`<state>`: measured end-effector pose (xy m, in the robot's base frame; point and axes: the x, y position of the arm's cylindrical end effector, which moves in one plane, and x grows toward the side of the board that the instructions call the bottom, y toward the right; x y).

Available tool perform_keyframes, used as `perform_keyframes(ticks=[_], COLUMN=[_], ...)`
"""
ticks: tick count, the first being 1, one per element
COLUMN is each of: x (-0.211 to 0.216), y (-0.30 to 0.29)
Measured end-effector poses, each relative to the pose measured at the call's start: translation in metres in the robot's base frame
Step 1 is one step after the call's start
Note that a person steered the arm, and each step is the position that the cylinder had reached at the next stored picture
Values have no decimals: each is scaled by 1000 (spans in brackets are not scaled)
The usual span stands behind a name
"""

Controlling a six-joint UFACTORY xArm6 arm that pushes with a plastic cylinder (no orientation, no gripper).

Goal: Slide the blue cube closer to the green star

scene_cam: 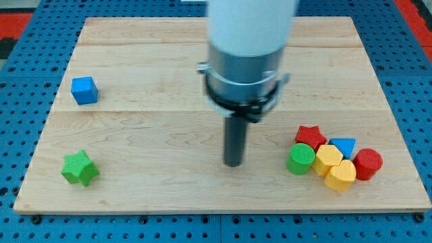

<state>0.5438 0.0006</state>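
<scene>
The blue cube sits on the wooden board near the view's left edge. The green star lies below it, near the board's lower left corner, well apart from the cube. My tip rests on the board near the middle, far to the right of both blocks and touching none.
A cluster of blocks lies at the view's lower right: a red star, a green cylinder, a blue triangle, a yellow block, another yellow block and a red cylinder. A blue pegboard surrounds the board.
</scene>
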Motion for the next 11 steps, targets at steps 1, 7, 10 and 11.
perform_keyframes(ticks=[1, 7, 10, 11], x=[0, -127, -69, -69], y=[-77, -229, -225, -226])
